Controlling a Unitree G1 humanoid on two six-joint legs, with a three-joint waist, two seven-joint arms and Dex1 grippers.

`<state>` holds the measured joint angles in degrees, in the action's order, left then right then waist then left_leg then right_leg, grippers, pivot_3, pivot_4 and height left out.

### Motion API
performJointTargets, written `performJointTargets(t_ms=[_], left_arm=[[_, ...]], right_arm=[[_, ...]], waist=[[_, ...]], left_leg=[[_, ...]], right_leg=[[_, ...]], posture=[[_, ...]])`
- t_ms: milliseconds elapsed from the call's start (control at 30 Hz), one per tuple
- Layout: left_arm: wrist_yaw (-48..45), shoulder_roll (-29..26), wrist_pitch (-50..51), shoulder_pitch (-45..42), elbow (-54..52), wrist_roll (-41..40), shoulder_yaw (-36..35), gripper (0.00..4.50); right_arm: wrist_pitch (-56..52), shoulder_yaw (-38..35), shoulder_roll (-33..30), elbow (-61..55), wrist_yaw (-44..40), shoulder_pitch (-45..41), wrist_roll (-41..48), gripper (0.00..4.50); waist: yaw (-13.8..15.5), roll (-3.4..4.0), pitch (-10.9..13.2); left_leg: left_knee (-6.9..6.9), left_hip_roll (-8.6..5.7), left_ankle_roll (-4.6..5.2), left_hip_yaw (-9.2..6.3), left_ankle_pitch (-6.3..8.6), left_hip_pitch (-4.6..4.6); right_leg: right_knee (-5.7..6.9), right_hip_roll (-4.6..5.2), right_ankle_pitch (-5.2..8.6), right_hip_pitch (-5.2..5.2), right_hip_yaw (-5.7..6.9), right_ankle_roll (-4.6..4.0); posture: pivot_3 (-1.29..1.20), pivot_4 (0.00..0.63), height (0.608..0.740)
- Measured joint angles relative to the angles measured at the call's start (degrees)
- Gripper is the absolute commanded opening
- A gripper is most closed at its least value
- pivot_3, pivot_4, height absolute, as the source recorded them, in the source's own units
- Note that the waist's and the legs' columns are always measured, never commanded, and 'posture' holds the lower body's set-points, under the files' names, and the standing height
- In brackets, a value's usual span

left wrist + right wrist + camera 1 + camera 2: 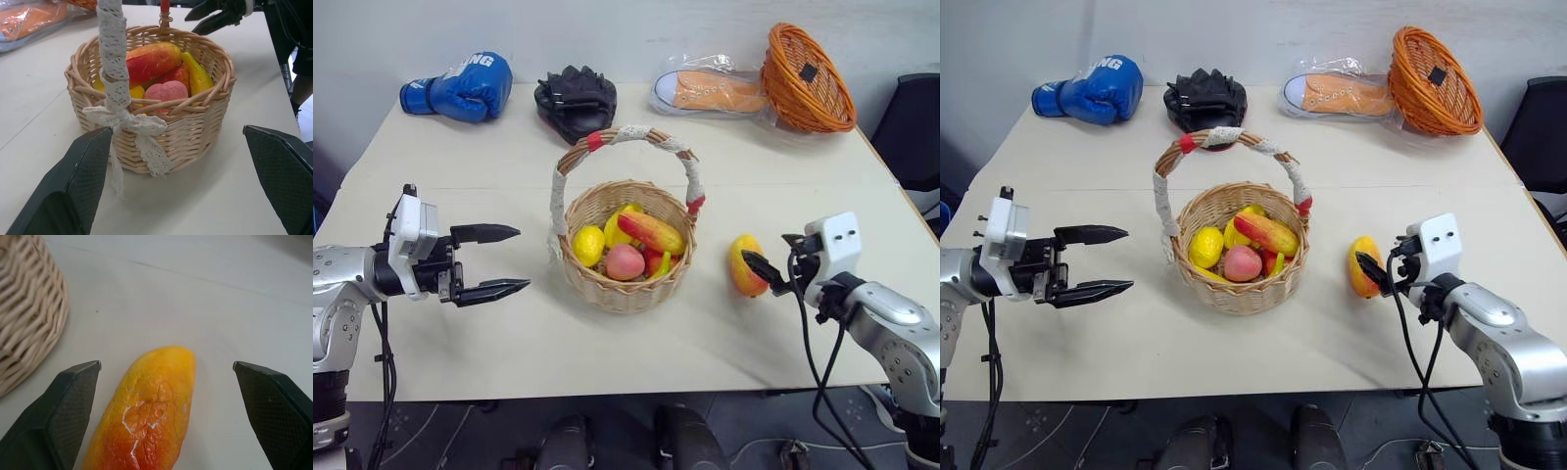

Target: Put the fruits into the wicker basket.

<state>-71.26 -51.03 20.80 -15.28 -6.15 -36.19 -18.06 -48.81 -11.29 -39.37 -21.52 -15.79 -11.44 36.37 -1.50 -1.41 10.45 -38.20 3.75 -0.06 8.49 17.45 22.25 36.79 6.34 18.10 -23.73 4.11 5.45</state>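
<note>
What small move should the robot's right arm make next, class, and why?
Probably close the right gripper on the mango: its fingers stand open either side of that fruit, which lies on the table beside the wicker basket, the one fruit outside it.

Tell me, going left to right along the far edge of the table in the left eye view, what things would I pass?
Blue boxing glove → black mitt → orange-and-white shoe in a clear bag → tipped-up orange wicker basket.

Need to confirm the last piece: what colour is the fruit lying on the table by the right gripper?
The fruit is yellow, shading to orange-red at one end; right wrist view.
</note>
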Motion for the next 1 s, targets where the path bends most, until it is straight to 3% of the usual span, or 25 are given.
performJointTargets(t_ms=[233,333,433,533,633,733,833,900,967,1000], left_arm=[[1.3,1.7,0.3,0.1,-3.4,-1.8,0.0,4.49],[1.6,1.9,0.6,0.2,-4.3,-2.0,0.0,4.5],[1.7,1.9,1.4,0.2,-4.4,-2.9,0.0,4.5],[1.7,2.1,1.4,0.2,-4.6,-3.3,0.0,4.5],[1.6,2.2,1.3,0.7,-4.6,-3.5,-0.4,4.5],[1.1,2.1,1.2,2.0,-4.6,-3.6,-1.0,4.5],[0.5,2.1,1.2,2.1,-4.7,-3.7,-0.9,4.5],[0.3,2.1,1.3,2.1,-4.7,-3.8,-0.8,4.5],[0.1,2.1,1.3,1.9,-4.7,-3.9,-0.5,4.5],[0.1,2.1,1.5,2.2,-4.5,-4.0,-0.7,4.5]], right_arm=[[-8.7,1.4,4.4,4.2,-1.2,-1.9,2.0,4.5],[-7.2,1.6,4.6,5.1,-2.7,-1.9,1.2,3.89],[-4.2,1.1,4.6,6.3,-4.7,-1.2,-0.4,2.92],[-0.6,-1.9,4.0,5.6,-7.3,1.8,-0.6,2.74],[3.6,-5.3,0.7,0.4,-16.3,9.0,1.7,2.74],[1.5,-7.2,-4.9,-9.9,-28.3,12.1,13.5,2.74],[-3.2,-6.9,-10.4,-14.7,-31.4,8.0,21.2,2.74],[-6.4,-2.3,-11.5,-14.7,-31.3,0.6,23.3,2.74],[-8.8,3.1,-10.7,-14.3,-29.7,-7.5,23.4,2.74],[-10.6,7.0,-6.7,-12.0,-26.8,-14.5,22.9,2.74]], waist=[[0.0,0.0,0.0],[-0.1,-0.02,0.0],[-0.1,-0.01,0.0],[0.0,-0.01,0.0],[0.4,0.03,0.0],[-0.1,0.06,0.0],[-0.4,-0.09,0.0],[-0.4,-0.06,0.0],[-0.4,-0.02,0.0],[-0.5,-0.05,0.0]], left_leg=[[0.01,0.0,0.02,-0.01,-0.01,-0.01],[0.01,-0.02,0.01,0.0,-0.01,-0.02],[0.02,-0.03,0.01,0.0,-0.01,-0.01],[0.05,-0.03,0.0,0.0,-0.01,0.0],[0.07,-0.03,0.02,-0.02,0.0,0.03],[0.08,0.06,0.03,-0.01,0.01,-0.08],[0.08,0.12,0.21,-0.05,0.12,-0.22],[0.08,0.18,0.19,-0.06,0.11,-0.2],[0.11,0.17,0.09,-0.07,0.05,-0.11],[0.08,0.2,-0.08,-0.05,-0.02,-0.15]], right_leg=[[0.01,0.0,-0.01,0.02,0.01,0.02],[0.0,-0.04,-0.01,0.02,0.02,0.02],[0.0,-0.06,-0.01,0.01,0.01,0.02],[-0.04,-0.05,-0.01,0.02,0.01,0.02],[-0.17,-0.06,-0.02,0.03,0.05,0.05],[-0.19,-0.13,-0.06,0.13,-0.02,0.11],[-0.2,-0.17,-0.14,0.24,0.0,0.03],[-0.17,-0.11,-0.17,0.16,0.0,-0.03],[-0.14,-0.08,-0.16,0.06,0.02,-0.05],[-0.12,-0.1,-0.15,0.06,0.0,-0.09]], posture=[[0.0,0.15,0.74],[0.0,0.15,0.74],[0.0,0.15,0.74],[0.0,0.15,0.74],[0.0,0.15,0.74],[0.0,0.15,0.74],[0.0,0.15,0.74],[0.0,0.15,0.74],[0.0,0.15,0.74],[0.0,0.15,0.74]])
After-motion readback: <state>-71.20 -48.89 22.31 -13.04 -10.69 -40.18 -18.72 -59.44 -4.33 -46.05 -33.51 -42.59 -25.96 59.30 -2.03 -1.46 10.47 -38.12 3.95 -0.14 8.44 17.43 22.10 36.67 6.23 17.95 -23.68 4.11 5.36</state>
